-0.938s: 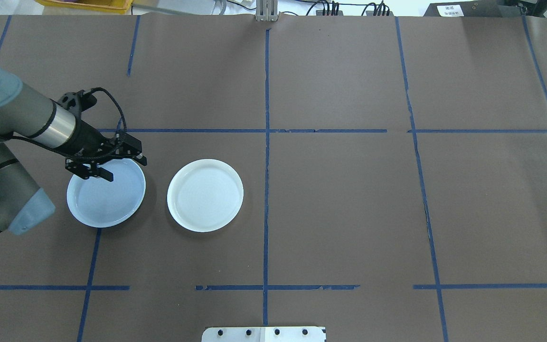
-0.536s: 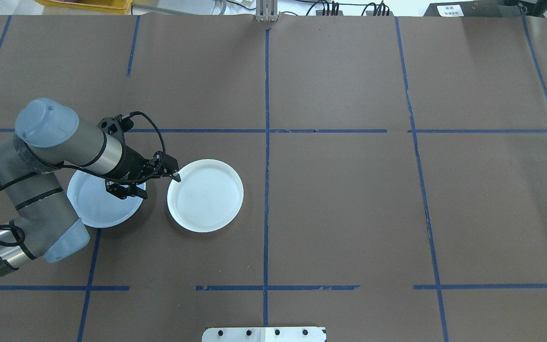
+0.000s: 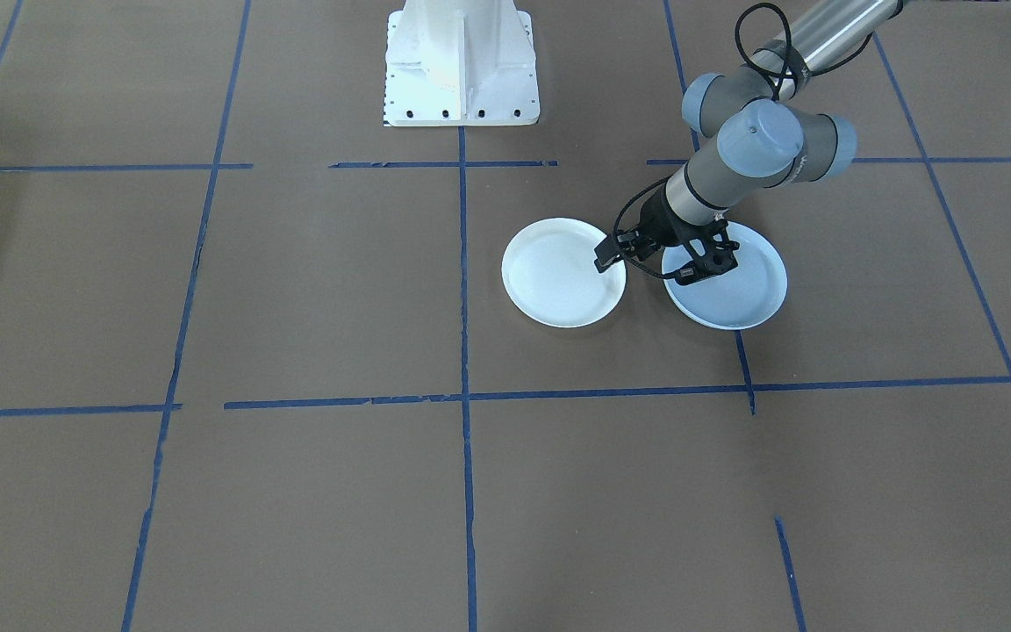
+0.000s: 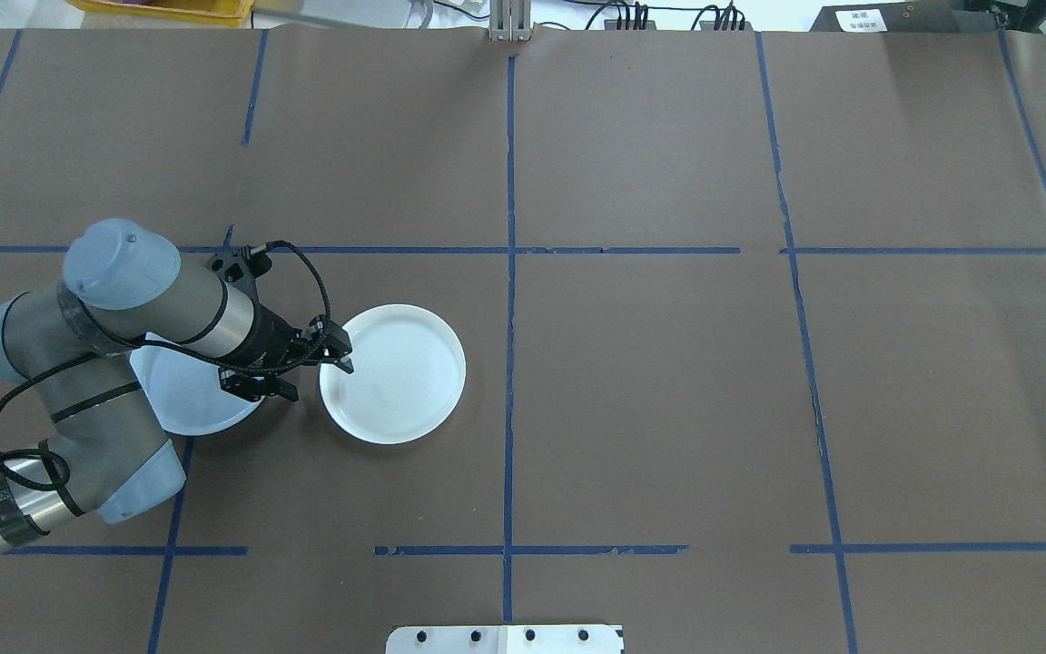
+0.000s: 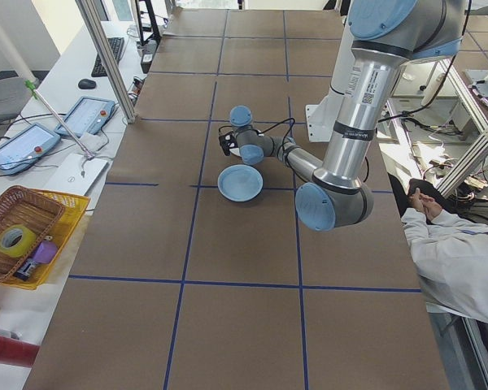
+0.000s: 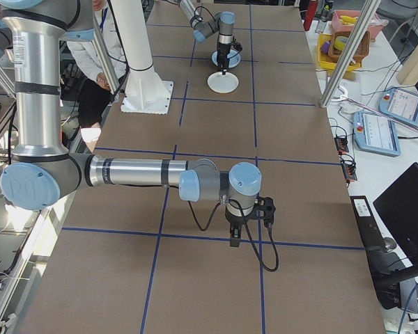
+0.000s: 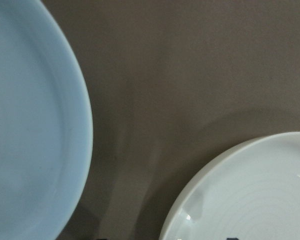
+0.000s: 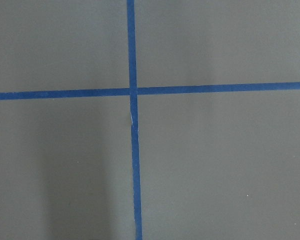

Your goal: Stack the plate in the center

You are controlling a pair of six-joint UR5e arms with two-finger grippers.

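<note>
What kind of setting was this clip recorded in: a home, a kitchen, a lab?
Most likely a robotics lab. The table is covered in brown paper with a blue tape grid, teach pendants lie on a side bench, and a seated person watches beside the rig.

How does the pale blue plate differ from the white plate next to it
The pale blue plate is blue-grey with a smooth inside; the white plate is brighter and shows faint concentric rings. The left arm partly covers the blue plate, while the left pincer sits at the white plate's rim. Both are round, shallow, rimmed and alike in size.
</note>
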